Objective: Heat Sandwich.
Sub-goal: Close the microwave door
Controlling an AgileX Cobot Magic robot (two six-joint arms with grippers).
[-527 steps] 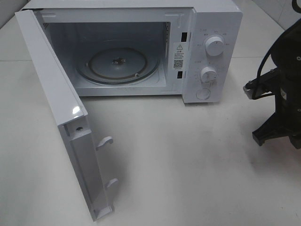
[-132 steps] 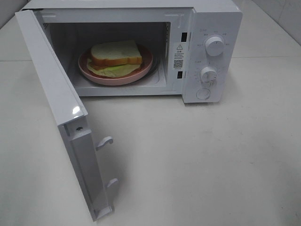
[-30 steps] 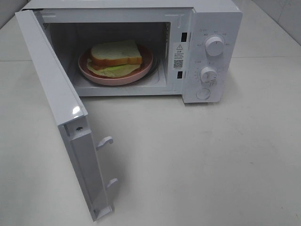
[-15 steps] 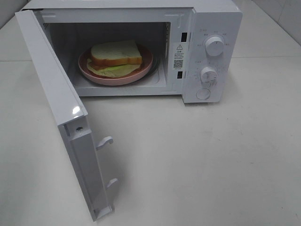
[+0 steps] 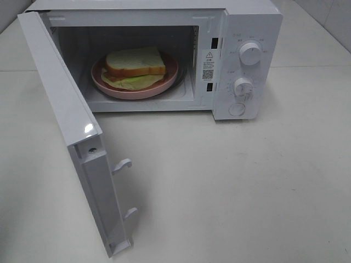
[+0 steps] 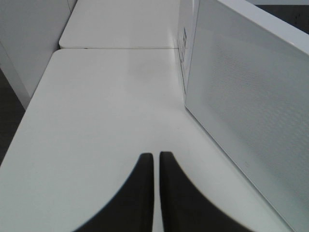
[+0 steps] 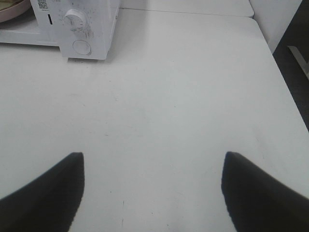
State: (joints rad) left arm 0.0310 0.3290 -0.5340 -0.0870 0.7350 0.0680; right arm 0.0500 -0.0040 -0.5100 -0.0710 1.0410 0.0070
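The sandwich (image 5: pixel 135 67), white bread with green lettuce at its edge, lies on a round pink plate (image 5: pixel 170 76) inside the open white microwave (image 5: pixel 252 33). The microwave door (image 5: pixel 60 109) stands wide open towards the front left. No gripper shows in the exterior high view. In the left wrist view my left gripper (image 6: pixel 156 157) is shut and empty over the table, beside the outer face of the open door (image 6: pixel 251 111). In the right wrist view my right gripper (image 7: pixel 153 162) is open and empty over the bare table, well away from the microwave (image 7: pixel 87 24).
The microwave front carries two dials (image 5: pixel 250 53) and a round button (image 5: pixel 237 109). Two latch hooks (image 5: pixel 122 165) stick out of the door's edge. The table edge (image 7: pixel 289 92) runs close on the right arm's side.
Since 17.6 s ago the plate with the sandwich has come into the microwave and the right arm has left the high view. Nothing has moved in the last second.
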